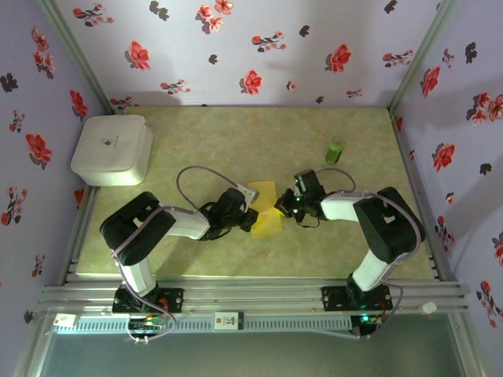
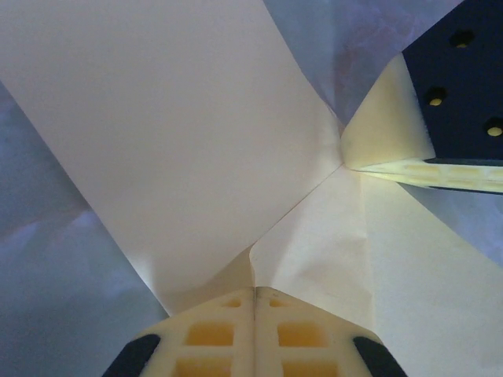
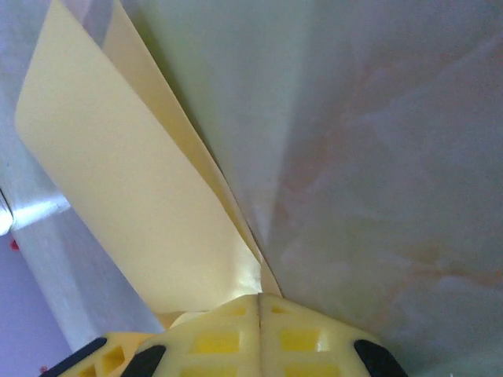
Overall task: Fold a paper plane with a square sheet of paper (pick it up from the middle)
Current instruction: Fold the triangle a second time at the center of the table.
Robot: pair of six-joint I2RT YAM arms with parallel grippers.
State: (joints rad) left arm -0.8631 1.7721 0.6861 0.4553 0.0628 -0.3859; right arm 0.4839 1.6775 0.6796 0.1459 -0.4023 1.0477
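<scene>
The square sheet of paper (image 1: 266, 206), bright yellow and bent along a crease, hangs between my two grippers near the middle of the table. My left gripper (image 1: 251, 217) is shut on its left side. In the left wrist view the jaws (image 2: 254, 290) pinch the sheet (image 2: 181, 133) where two flaps meet, and a fingertip (image 2: 389, 129) of the other gripper presses the paper at upper right. My right gripper (image 1: 281, 207) is shut on the right edge. In the right wrist view its jaws (image 3: 259, 298) clamp the doubled paper (image 3: 134, 204) above the table.
A white rounded box (image 1: 112, 149) stands at the back left. A small green cylinder (image 1: 335, 149) stands at the back right. Floral walls enclose the marbled tabletop (image 1: 236, 133) on three sides, and a metal rail (image 1: 251, 298) runs along the near edge.
</scene>
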